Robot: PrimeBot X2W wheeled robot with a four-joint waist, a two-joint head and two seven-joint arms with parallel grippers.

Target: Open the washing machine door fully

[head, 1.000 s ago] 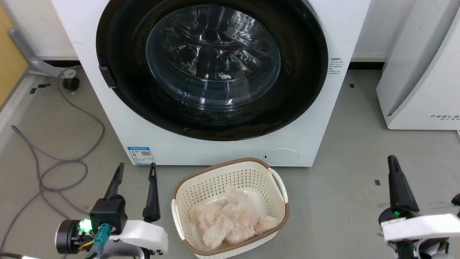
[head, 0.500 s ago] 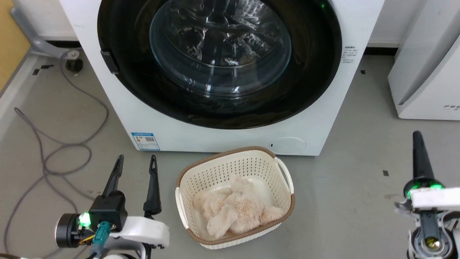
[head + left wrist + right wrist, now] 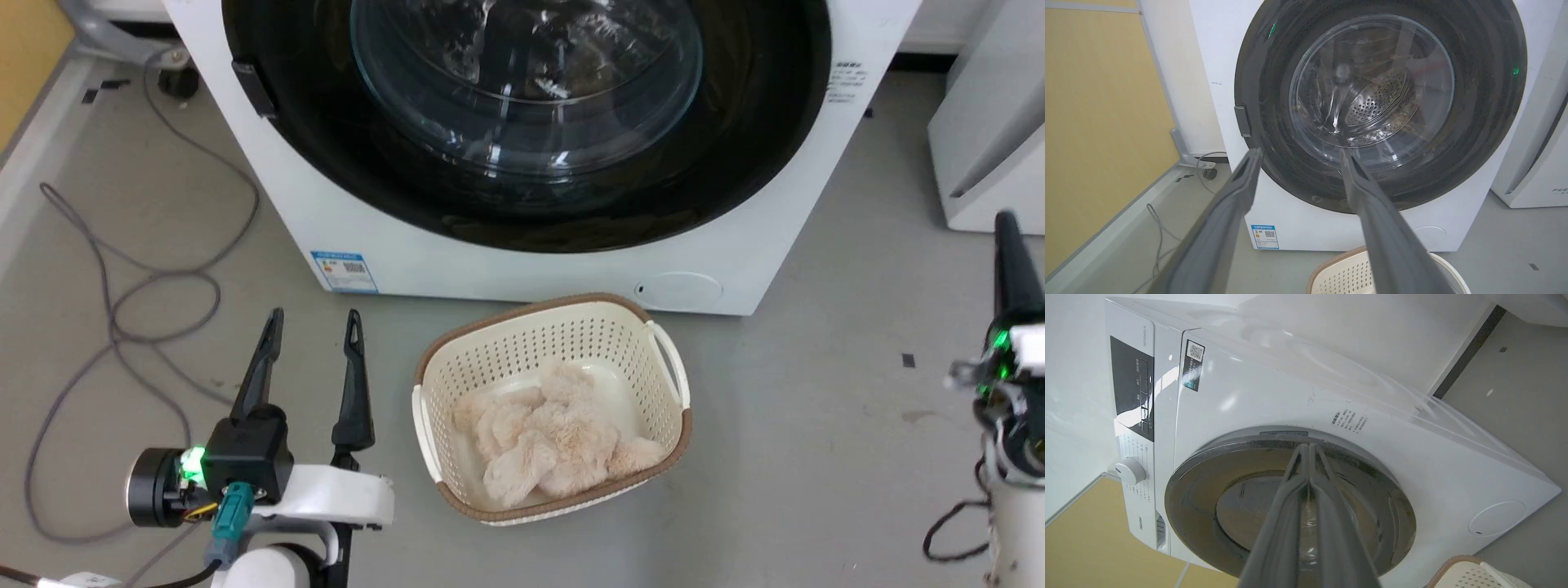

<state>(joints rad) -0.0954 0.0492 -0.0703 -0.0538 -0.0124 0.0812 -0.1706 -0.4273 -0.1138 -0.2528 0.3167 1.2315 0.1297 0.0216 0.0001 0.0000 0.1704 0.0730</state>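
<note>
The washing machine (image 3: pixel 269 188) is a white front-loader, and its door (image 3: pixel 522 106), a glossy black disc with a clear glass bowl, lies flat against the front. A small dark latch (image 3: pixel 251 88) sits on the door's left edge. My left gripper (image 3: pixel 313 318) stands open above the floor, short of the machine's lower left corner, holding nothing. Its wrist view has the door (image 3: pixel 1372 94) straight ahead between the spread fingers (image 3: pixel 1237 192). My right gripper (image 3: pixel 1006 220) is at the far right, away from the machine. Its wrist view shows the fingers pressed together (image 3: pixel 1308 447), pointing at the door (image 3: pixel 1200 473).
A cream basket (image 3: pixel 669 367) holding a beige fluffy cloth (image 3: pixel 547 441) stands on the floor just before the machine. Grey cables (image 3: pixel 122 302) loop on the left floor. Another white appliance (image 3: pixel 980 122) stands at the right. A yellow panel (image 3: pixel 1094 122) bounds the left side.
The head camera has shifted, so the machine sits higher and further right. My right gripper has moved right in the picture. The left gripper has barely moved, and the door is as before.
</note>
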